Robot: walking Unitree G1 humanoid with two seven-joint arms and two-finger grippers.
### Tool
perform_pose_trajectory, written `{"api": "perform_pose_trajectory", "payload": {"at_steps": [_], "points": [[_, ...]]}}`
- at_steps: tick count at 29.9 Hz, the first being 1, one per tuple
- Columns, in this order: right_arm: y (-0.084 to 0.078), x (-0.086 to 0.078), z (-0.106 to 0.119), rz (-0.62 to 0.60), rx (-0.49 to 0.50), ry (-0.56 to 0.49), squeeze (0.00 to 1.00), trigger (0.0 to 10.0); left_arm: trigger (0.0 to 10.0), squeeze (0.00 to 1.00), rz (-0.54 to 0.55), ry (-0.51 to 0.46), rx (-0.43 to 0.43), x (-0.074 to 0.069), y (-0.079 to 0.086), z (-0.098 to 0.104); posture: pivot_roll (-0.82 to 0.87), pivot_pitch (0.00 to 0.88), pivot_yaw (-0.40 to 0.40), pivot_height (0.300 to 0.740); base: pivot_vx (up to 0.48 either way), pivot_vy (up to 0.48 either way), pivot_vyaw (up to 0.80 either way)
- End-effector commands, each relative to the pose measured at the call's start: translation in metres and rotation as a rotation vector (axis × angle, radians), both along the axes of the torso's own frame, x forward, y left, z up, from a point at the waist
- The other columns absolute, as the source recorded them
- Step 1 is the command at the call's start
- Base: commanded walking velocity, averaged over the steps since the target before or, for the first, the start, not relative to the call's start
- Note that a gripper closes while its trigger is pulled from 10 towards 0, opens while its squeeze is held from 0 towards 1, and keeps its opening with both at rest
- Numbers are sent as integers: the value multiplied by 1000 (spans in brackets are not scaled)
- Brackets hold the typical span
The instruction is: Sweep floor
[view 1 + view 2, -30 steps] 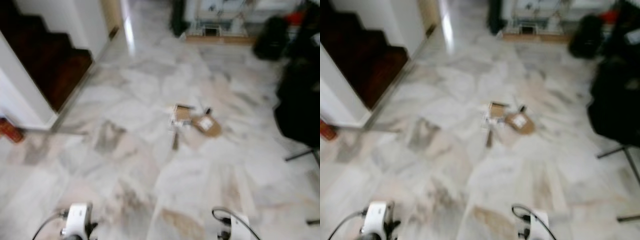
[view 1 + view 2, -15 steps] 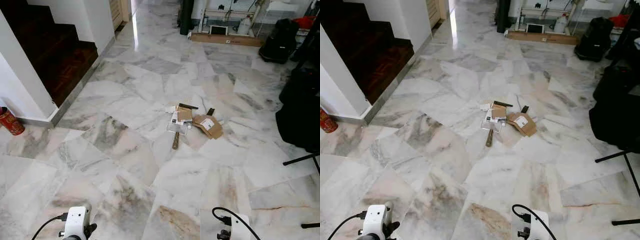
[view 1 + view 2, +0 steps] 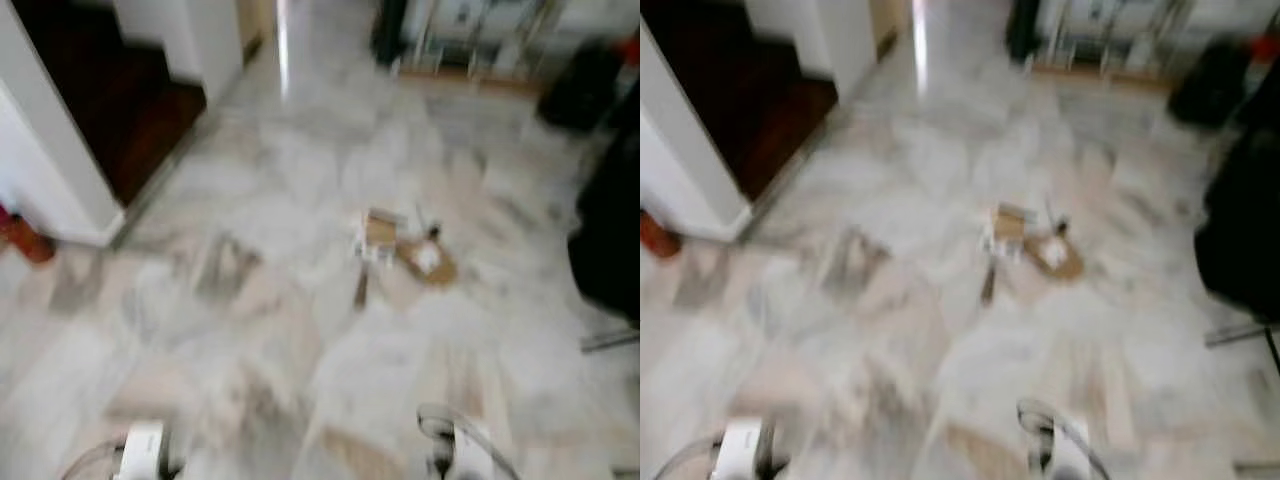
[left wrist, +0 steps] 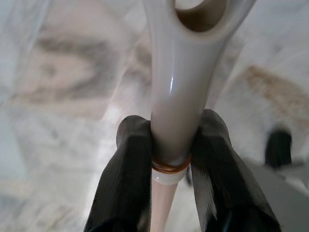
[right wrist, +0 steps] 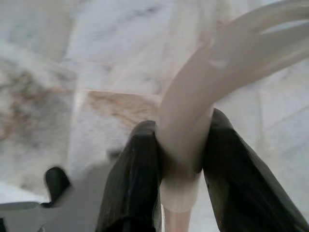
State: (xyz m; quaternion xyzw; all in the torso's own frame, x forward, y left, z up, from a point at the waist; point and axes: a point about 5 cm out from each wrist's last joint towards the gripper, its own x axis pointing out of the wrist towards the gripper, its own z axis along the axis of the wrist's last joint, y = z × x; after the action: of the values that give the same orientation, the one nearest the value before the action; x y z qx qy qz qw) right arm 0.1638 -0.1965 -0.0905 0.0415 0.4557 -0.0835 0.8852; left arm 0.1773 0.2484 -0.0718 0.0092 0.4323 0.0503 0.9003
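Scraps of cardboard and paper (image 3: 405,250) lie in a small heap on the marble floor (image 3: 250,330), a few steps ahead of me and slightly to the right. The eye views are blurred. My two wrists show at the bottom edge, left (image 3: 145,452) and right (image 3: 458,450). My left gripper (image 4: 171,130) is shut on a cream plastic handle (image 4: 176,87) with a hole at its end and an orange ring. My right gripper (image 5: 182,140) is shut on a cream forked handle (image 5: 203,92).
A dark staircase (image 3: 110,100) and a white wall corner (image 3: 60,190) stand at the left, with a red can (image 3: 25,238) at the wall's foot. Dark bags and a stand (image 3: 610,230) crowd the right side. Shelving and boxes (image 3: 470,40) line the far end.
The eye views have gone from sharp to blurred and the whole picture has shifted a little, so the camera is moving. The litter heap lies where it was.
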Motion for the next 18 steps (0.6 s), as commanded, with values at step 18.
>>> {"api": "perform_pose_trajectory", "payload": {"at_steps": [18], "points": [[-7,-3,0,-46,-5,4,0,10000,10000,0,-16,1,-19,3,-9,-1,4,84,-25,740,314,0,0]]}}
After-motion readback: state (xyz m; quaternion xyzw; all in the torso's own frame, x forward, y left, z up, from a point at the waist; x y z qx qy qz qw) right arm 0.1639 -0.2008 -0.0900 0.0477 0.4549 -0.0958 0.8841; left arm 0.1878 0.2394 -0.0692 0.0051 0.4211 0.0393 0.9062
